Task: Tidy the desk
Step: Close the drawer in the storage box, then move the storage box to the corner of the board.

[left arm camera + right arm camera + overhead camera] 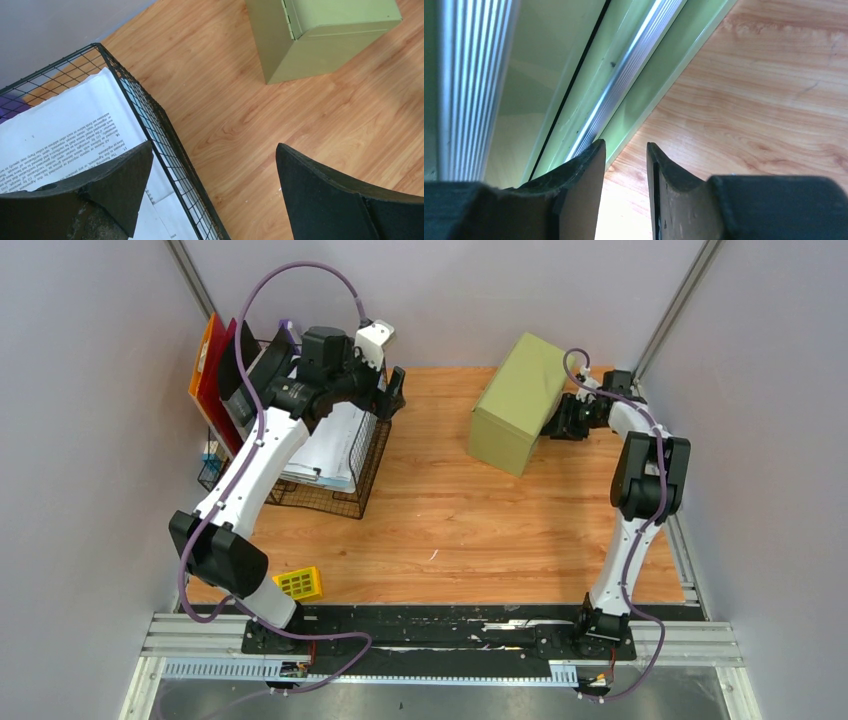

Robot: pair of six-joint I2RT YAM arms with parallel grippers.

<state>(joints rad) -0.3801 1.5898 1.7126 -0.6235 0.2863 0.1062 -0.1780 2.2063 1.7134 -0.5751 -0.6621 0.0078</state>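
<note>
The desk [450, 530] fills the middle of the overhead view. Its black and metal rail [440, 618] runs along the near edge, where both arms are bolted.

The left end effector [394, 390] hangs above the right rim of a wire basket [345, 495] at the left rear. In the wrist view its fingers [115, 185] stand wide apart with nothing between them, one over the papers [65, 125] and the other over bare wood. From above, the arm hides much of the basket, and the print on the papers is too small to read. Orange and red folders [212, 365] stand by the left wall, partly covered by the arm; whether they sit inside the basket cannot be told. A small yellow gridded item [298, 583] lies near the left base, and it is too small to identify.

The right end effector [558, 425] is at the right side of the green cabinet [515, 400], at the right rear of the desk. Its fingers [584, 190] stand narrowly apart, with only bare desk showing in the gap. One fingertip is close to the cabinet's lower edge, but contact cannot be judged. That wrist view cuts the cabinet off, showing only green panels and ribbed metal strips [624, 85].
</note>
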